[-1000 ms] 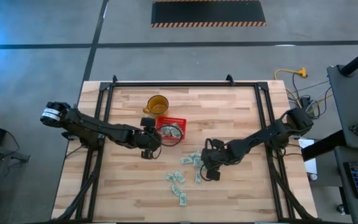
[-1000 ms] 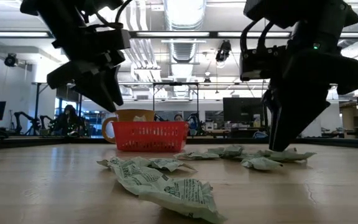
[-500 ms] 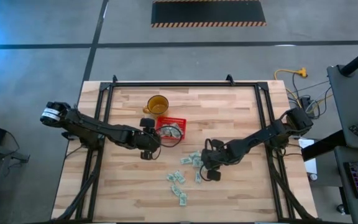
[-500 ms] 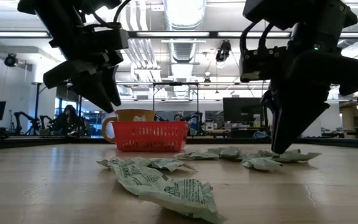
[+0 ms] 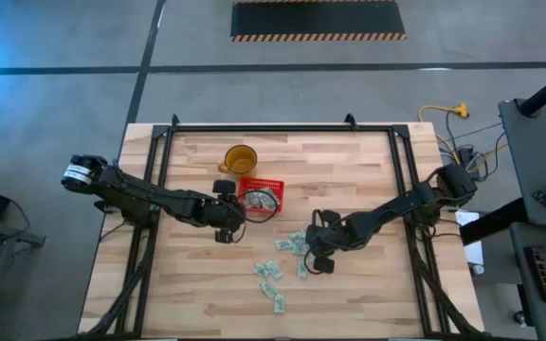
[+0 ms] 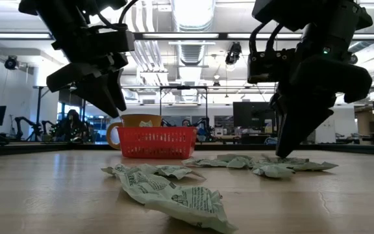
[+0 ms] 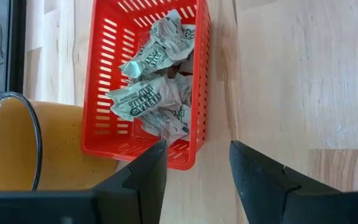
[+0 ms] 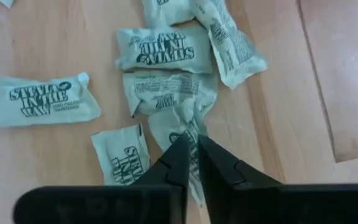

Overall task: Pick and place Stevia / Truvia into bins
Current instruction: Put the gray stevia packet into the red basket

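Observation:
Several pale green and white sachets [image 5: 297, 243] lie flat on the wooden table, some near its front [image 6: 174, 192]. More sachets [image 7: 154, 93] lie inside the red basket [image 5: 262, 197]. My left gripper [image 7: 197, 155] is open and hovers above the table just left of the basket, touching nothing. My right gripper [image 8: 193, 146] points down into the sachet cluster [image 6: 258, 162] and is shut on one crumpled sachet [image 8: 176, 121]. My right gripper pinches a crumpled sachet at its near end [image 8: 188, 127] between the two fingertips, slanting down from above. The sachet lies on the table among its neighbours and is not lifted.
The amber cup [image 5: 240, 158] stands right behind the basket, toward the table's far left. A black metal frame [image 5: 282, 126] runs along the table's far and side edges. Bare wood [image 5: 188, 284] spreads across the near left and far right of the table.
My right gripper has shifted a little toward the table's left, its tips staying down among the sachets. My left gripper has stayed almost still beside the basket.

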`<state>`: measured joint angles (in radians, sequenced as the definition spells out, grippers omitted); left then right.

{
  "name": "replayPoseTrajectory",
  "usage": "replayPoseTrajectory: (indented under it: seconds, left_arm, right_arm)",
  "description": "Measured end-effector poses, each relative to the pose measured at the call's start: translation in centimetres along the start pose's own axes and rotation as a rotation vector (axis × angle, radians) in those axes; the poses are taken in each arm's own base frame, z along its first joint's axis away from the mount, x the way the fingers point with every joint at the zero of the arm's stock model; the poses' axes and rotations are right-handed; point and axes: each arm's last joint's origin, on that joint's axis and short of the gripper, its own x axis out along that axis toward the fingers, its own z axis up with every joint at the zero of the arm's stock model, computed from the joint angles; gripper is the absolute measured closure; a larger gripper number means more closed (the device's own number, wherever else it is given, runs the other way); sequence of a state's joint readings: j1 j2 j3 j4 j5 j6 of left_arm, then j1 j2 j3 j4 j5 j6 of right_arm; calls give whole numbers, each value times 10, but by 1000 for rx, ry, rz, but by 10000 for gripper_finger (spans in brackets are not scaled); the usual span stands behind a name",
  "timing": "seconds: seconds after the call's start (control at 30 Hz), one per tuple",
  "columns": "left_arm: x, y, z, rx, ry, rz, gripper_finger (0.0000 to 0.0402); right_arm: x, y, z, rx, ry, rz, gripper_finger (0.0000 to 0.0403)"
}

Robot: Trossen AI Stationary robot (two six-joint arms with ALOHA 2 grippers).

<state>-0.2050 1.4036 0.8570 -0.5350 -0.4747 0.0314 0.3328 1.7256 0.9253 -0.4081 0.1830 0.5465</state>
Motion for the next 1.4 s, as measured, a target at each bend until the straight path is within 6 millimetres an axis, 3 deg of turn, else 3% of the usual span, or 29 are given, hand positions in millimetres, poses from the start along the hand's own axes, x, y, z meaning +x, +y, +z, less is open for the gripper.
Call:
replayPoseTrajectory:
  seconds: [0.27, 0.43, 0.57, 0.87, 1.07, 1.4]
  left_arm:
    - [0, 0, 0, 0, 0, 0, 243]
    - [0, 0, 0, 0, 1, 0, 243]
    - [0, 0, -1, 1, 4, 0, 243]
    - [0, 0, -1, 2, 6, -1, 243]
    - [-1, -3, -1, 10, 2, -4, 243]
    - [-6, -13, 0, 18, -17, -25, 243]
  right_arm:
    - [8, -1, -3, 23, 20, -16, 306]
    - [16, -3, -3, 33, 44, -25, 288]
    - [15, -5, -1, 28, 52, -9, 304]
    - [7, 0, 9, -113, 18, 12, 388]
    - [-5, 1, 19, -202, -60, -43, 394]
    - [-46, 7, 28, -336, -348, -315, 394]
